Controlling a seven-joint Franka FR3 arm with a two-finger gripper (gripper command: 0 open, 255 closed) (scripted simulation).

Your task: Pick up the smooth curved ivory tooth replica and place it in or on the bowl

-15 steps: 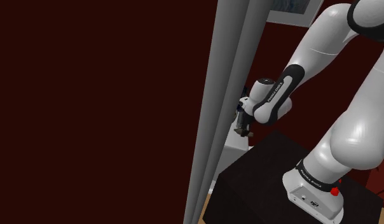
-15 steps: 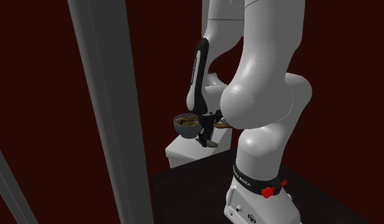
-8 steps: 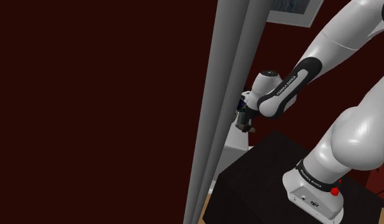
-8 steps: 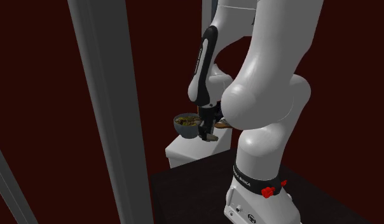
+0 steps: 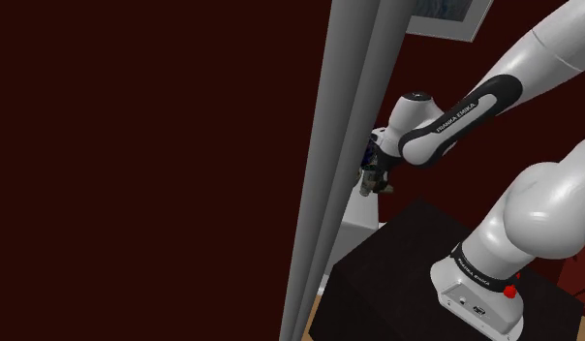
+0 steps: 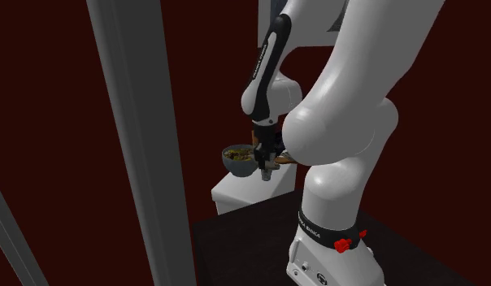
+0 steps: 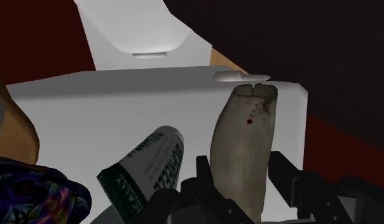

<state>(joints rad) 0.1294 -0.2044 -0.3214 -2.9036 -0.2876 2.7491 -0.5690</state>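
Contact is made: the black gripper [image 7: 240, 167] is closed part-way on the tooth replica [image 7: 245, 133], a pale greyish-ivory curved piece. The two fingers [image 7: 281, 170] clasp it by its near end, and its thickness keeps the jaws apart. The tooth's long axis runs on from the fingers, so most of it juts out past the fingertips towards the white block [image 7: 121, 108] below, which it seems to hang clear of. A green-and-white tube [image 7: 146, 168] lies on that top just beside it. In the second exterior view the gripper [image 6: 267, 166] points downward with the tooth at its tip. The bowl [image 6: 234, 167], a dark grey one with brownish contents, sits just beside it toward that view's left, on the same white block [image 6: 236, 197]. The gripper looks no higher than the bowl's rim there, though how far apart they are in depth I cannot tell. The coming move likely needs a short rise and a sideways carry over that rim, with the projecting end kept off the bowl's wall. In the shoulder view the gripper [image 5: 375, 184] hangs close beside a grey post [image 5: 344, 145].
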